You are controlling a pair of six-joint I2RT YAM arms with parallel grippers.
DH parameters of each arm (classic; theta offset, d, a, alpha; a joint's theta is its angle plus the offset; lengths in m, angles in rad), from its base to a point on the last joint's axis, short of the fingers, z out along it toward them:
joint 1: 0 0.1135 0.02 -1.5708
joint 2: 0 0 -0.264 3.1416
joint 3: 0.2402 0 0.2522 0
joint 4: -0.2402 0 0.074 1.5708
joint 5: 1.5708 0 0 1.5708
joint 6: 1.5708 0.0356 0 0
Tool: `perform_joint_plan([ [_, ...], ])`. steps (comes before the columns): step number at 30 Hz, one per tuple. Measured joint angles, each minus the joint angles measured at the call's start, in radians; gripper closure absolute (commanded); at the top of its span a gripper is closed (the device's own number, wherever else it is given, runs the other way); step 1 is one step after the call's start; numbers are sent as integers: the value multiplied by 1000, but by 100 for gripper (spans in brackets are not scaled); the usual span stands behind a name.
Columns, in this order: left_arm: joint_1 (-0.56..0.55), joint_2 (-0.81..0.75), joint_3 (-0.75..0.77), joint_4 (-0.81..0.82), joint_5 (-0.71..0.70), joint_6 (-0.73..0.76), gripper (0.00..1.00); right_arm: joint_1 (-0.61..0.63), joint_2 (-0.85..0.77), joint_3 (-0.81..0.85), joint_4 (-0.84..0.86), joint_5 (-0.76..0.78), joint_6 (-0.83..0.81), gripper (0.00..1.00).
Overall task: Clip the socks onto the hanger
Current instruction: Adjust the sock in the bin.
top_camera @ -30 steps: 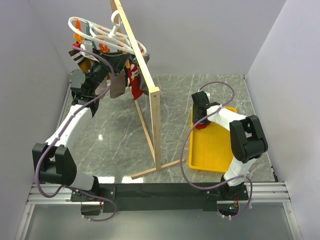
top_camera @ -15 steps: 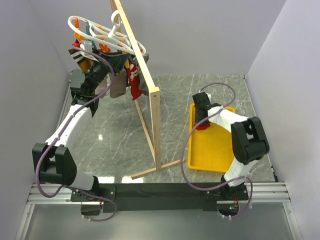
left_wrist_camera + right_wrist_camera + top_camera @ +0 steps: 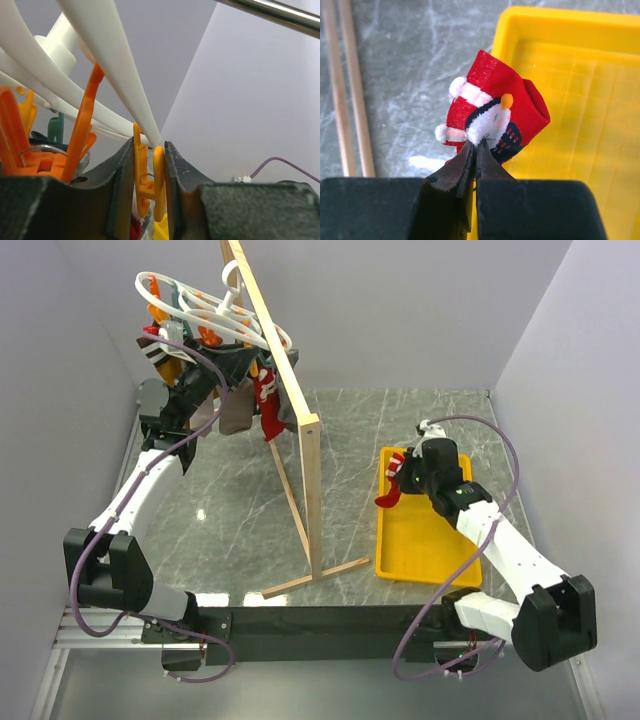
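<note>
The white hanger (image 3: pixel 215 310) hangs from the top of the wooden rack, and its rings (image 3: pixel 115 65) fill the left wrist view. My left gripper (image 3: pixel 243 365) (image 3: pixel 148 165) is raised to it, shut on an orange clip (image 3: pixel 150 185). One red sock (image 3: pixel 267 405) hangs from the hanger next to the rack bar. My right gripper (image 3: pixel 405 472) (image 3: pixel 476 145) is shut on the other red sock (image 3: pixel 392 487) (image 3: pixel 495 110). It holds that sock by its white patch, above the left edge of the yellow tray (image 3: pixel 430 540).
The tall wooden rack (image 3: pixel 300 440) stands mid-table between the arms; its foot bars (image 3: pixel 347 90) lie left of the held sock. Grey and brown socks (image 3: pixel 232 412) and more orange clips (image 3: pixel 80 135) hang from the hanger. Walls close in on the left, back and right.
My right gripper has shut on the red sock and lifted it off the tray, and its arm has swung out to the right. The left arm has not moved.
</note>
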Motion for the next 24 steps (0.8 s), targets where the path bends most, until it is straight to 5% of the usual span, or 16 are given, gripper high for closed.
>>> perform_joint_plan([
  [13, 0, -10, -5, -1, 7, 0, 84, 0, 88, -49, -137, -150, 11, 98],
  [16, 0, -11, -8, 0, 7, 0, 84, -6, 85, -56, -169, -158, 57, 89],
  [24, 0, -11, -8, 0, 8, 0, 84, -45, 58, -75, -225, -131, 192, 42],
])
